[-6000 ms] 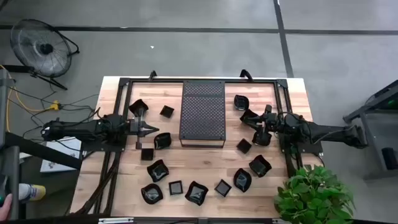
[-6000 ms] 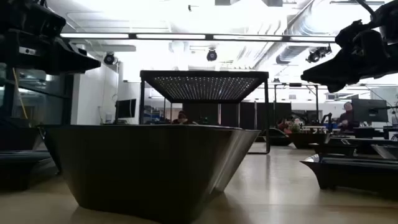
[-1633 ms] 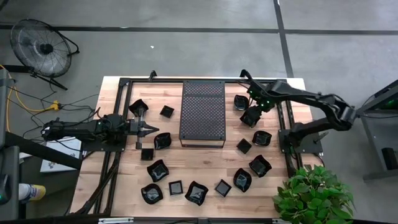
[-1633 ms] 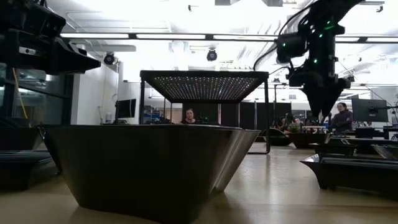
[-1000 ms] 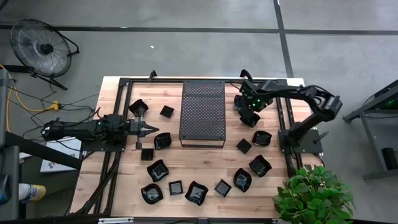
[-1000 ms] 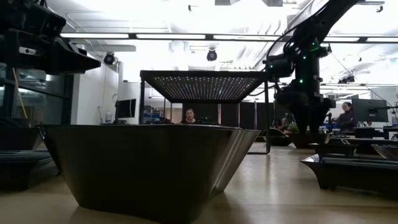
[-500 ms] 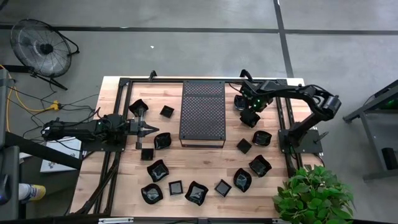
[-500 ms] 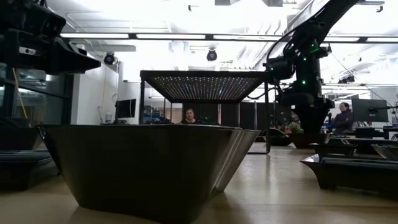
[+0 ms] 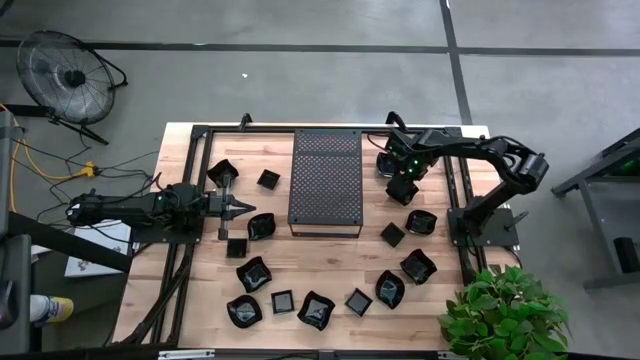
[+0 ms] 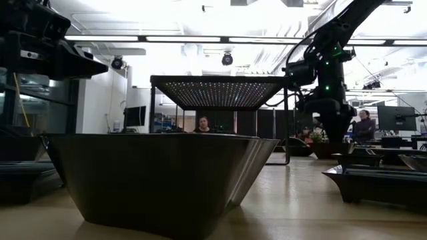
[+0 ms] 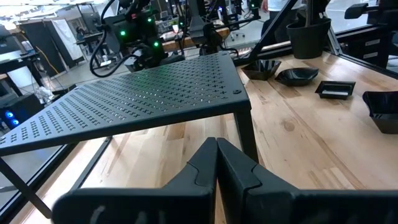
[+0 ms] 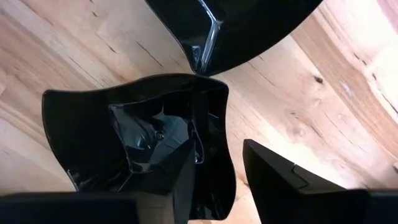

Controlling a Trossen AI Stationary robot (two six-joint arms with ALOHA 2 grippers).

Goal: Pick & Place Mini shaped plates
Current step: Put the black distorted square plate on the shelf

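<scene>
- Grey concrete floor surrounds a pale wooden table (image 9: pixel 330 255) with a black metal frame; a round floor fan (image 9: pixel 68 75) stands off one far corner and a leafy green plant (image 9: pixel 503 312) off the near right corner.
- At the table's middle stands a large black perforated rectangular tray (image 9: pixel 325 180) on thin legs.
- Small glossy black mini shaped plates, square and wavy-edged, lie scattered on the wood on both sides of the tray and in a loose arc (image 9: pixel 316 309) along the near edge.
- On the right of the tray, the right gripper (image 12: pixel 214 168) is down over one wavy-edged black dish (image 12: pixel 134 134); its fingers straddle the dish's rim, one inside the bowl and one outside, with a gap still showing between them.
- Another black dish (image 12: pixel 249 25) lies just beside that one.
- Left of the tray, the left gripper (image 11: pixel 216 163) waits above the table, fingers pressed together and holding nothing.
</scene>
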